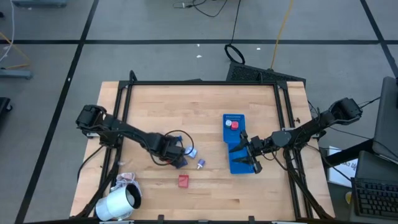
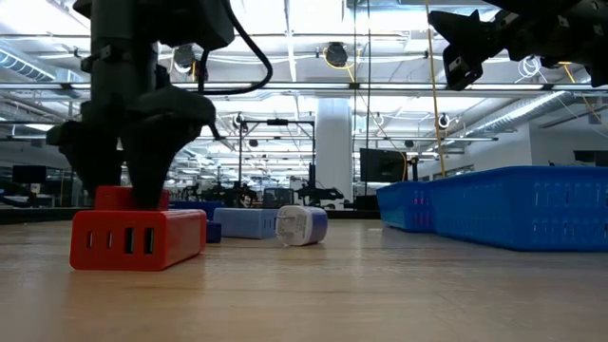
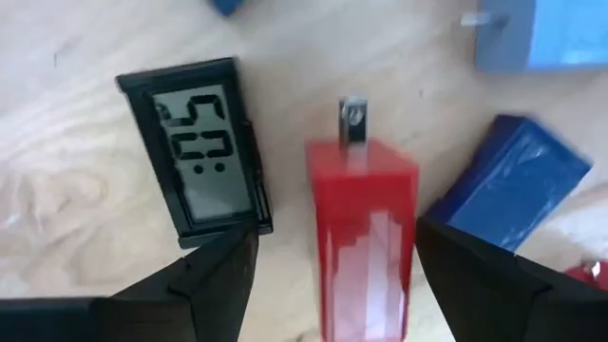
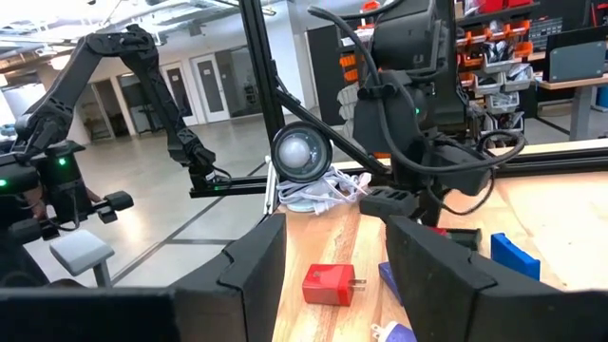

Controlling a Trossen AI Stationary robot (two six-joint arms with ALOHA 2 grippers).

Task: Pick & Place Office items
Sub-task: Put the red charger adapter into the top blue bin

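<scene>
My left gripper (image 1: 174,152) is low over a cluster of small office items left of the table's middle. In the left wrist view it (image 3: 337,237) is open, its fingers on either side of a red block (image 3: 361,237) with a metal prong. Beside this block lie a black LCD display (image 3: 195,157), a dark blue block (image 3: 513,185) and a light blue block (image 3: 537,38). A second red block (image 1: 183,180) and a blue-white plug (image 1: 200,165) rest flat on the table nearer the near edge. My right gripper (image 1: 252,158) hangs open and empty above the blue tray (image 1: 239,165). My left gripper comes from above, pointing down, with the red block (image 3: 380,190) between its open fingers. One finger (image 3: 456,266) stands right at the block's side, and I cannot tell whether it touches. The block lies on the table.
The long blue tray holds a red piece and a white piece (image 1: 231,124) at its far end. A big white roll (image 1: 118,202) lies at the table's near left corner. Bare wood stretches between the item cluster and the tray and along the far side.
</scene>
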